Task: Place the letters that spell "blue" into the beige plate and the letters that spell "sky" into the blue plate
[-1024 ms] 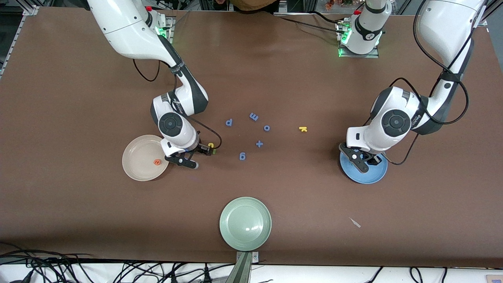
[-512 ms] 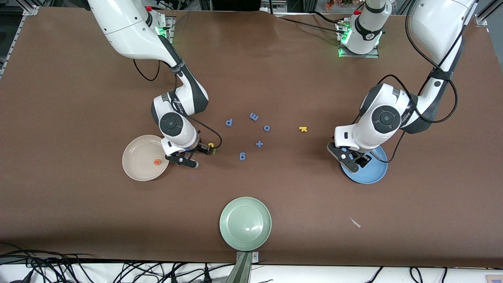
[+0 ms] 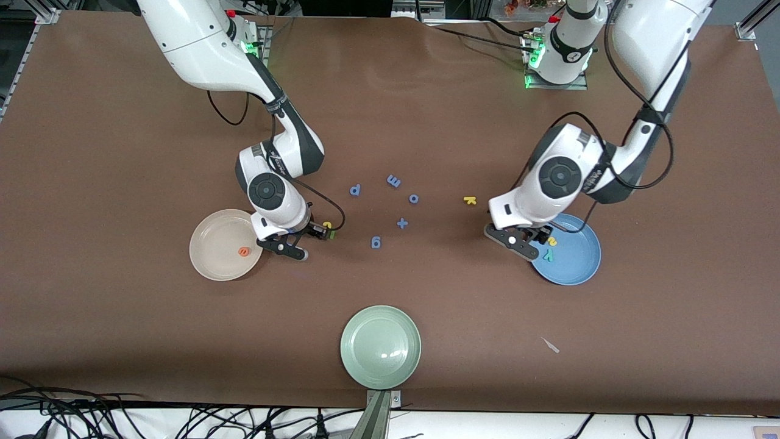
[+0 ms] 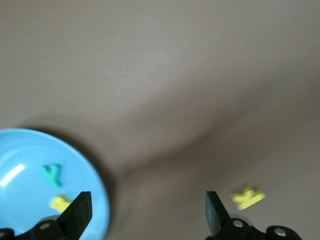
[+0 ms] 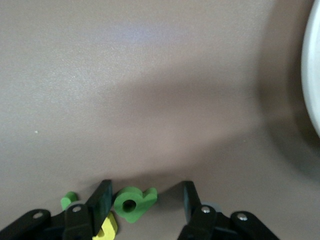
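Beside the beige plate (image 3: pixel 224 244), toward the right arm's end of the table: right gripper (image 5: pixel 144 207), low over the tabletop, fingers parted either side of the green b (image 5: pixel 134 202) and not yet clamped on it. Yellow u (image 5: pixel 106 227) and light green l (image 5: pixel 68 200) lie just beside one finger; a clean grasp likely means keeping that finger clear of both so only the b lifts.

- Beige plate: holds the orange e (image 3: pixel 243 250); remaining "blue" letters lie on the table beside it.
- Blue plate (image 3: pixel 576 262), toward the left arm's end: holds the yellow s (image 4: pixel 60 203) and teal y (image 4: pixel 51 174).
- Left gripper (image 4: pixel 145 212): empty, fingers spread wide, over the table at the blue plate's rim. Yellow k (image 3: pixel 470 199) lies on the table near it, apparently the next target; centre the fingers over it before descending.
- Blue letters (image 3: pixel 393 180): loose mid-table, not wanted.
- Pale green plate (image 3: pixel 380 347): nearest the front camera, unused.
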